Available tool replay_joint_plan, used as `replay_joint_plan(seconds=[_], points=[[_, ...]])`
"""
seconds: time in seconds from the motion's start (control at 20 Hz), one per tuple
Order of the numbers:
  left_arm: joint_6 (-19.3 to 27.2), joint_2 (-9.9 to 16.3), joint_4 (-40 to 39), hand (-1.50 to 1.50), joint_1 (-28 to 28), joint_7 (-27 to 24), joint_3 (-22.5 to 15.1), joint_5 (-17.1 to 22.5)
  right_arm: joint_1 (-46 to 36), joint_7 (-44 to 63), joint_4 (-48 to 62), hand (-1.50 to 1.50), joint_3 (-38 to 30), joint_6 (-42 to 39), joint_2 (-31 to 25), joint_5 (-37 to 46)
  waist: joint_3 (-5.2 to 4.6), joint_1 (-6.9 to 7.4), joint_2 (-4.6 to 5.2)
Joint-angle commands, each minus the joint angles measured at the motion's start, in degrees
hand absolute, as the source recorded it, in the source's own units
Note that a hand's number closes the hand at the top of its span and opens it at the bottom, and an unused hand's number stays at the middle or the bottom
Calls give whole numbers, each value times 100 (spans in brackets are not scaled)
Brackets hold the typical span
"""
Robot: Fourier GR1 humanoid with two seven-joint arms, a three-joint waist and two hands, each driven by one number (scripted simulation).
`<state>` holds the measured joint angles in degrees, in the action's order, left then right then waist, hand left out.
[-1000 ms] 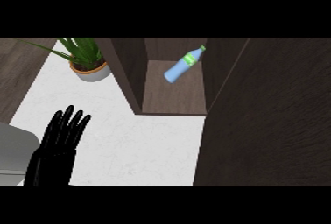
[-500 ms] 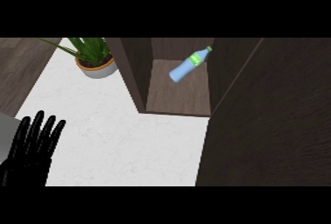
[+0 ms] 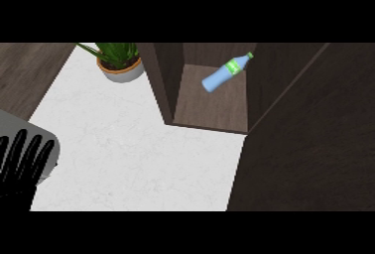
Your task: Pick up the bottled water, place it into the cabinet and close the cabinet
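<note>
The bottled water [image 3: 224,74], pale blue with a green label and cap, lies tilted inside the dark wood cabinet [image 3: 212,106], cap toward the upper right. No hand touches it. The cabinet door [image 3: 307,134] is a large dark panel filling the right side of the view, standing open. My left hand [image 3: 22,166] shows at the lower left edge, black, fingers straight and spread, pointing up, holding nothing. It is far from the cabinet. My right hand is out of sight.
A potted green plant [image 3: 119,62] in a grey pot stands on the white counter [image 3: 139,158] just left of the cabinet's side wall. A grey object [image 3: 45,144] sits at the left edge behind my left hand. Dark wood flooring borders the counter at upper left.
My left hand has shifted left and down toward the view's edge. The view has moved, so the cabinet, bottle and plant now appear further right.
</note>
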<state>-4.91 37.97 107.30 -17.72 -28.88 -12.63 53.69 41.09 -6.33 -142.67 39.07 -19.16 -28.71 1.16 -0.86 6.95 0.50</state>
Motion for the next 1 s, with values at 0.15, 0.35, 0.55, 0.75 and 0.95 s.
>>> replay_joint_plan(seconds=[0.15,0.35,0.55,0.75,0.95], points=[[-372,215,31,-150,-27,44,165,151,-731,745,-250,150,1034,-279,317,-106,-13,279,118],[-549,405,48,-150,-38,102,302,223,-1021,852,-151,150,830,-379,235,-75,-31,479,131],[-675,431,3,-150,-32,149,239,227,-1390,973,-68,150,574,-531,129,-90,-52,638,207],[-693,508,7,-150,65,178,358,283,-1829,1060,-150,-150,379,-861,-220,57,-70,755,162],[-750,562,-46,-150,26,205,406,317,-2072,1134,-138,150,367,-843,-133,-85,-67,713,139]])
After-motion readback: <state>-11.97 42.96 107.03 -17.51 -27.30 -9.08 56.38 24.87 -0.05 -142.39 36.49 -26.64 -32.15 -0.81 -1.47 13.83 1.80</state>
